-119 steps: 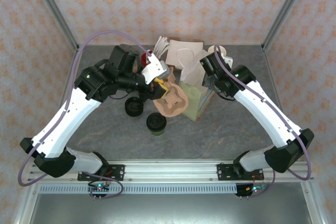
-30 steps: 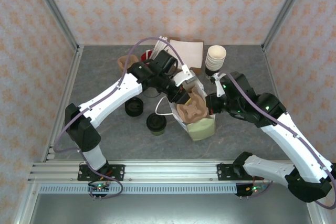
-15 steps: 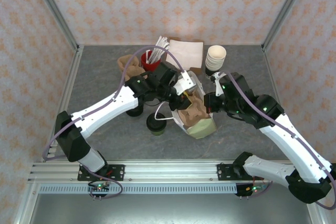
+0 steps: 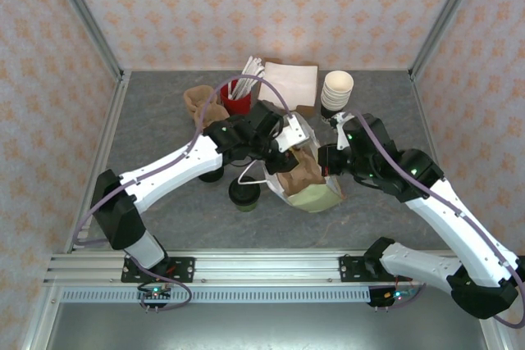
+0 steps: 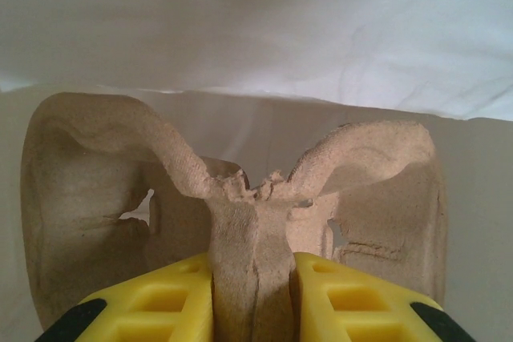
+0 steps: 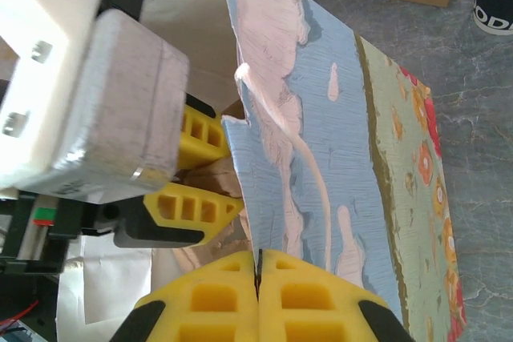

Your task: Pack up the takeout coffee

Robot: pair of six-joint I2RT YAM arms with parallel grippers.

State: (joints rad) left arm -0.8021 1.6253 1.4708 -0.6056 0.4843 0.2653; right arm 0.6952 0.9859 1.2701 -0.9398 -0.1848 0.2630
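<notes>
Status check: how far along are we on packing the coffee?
Done: the bag is held open, the right claw pinching its edge. In hand: the left claw grips the pulp cup carrier at the bag's mouth. Left: the lidded coffee stands outside the bag.

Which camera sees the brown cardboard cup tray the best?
The left wrist camera. There the cup tray is big and close, its middle rib pinched by the left gripper. From the top camera it sits in the open paper bag, partly under the arm. The right wrist camera catches just a brown sliver beside the bag.

Bright even light, faint shadows, sharp
</notes>
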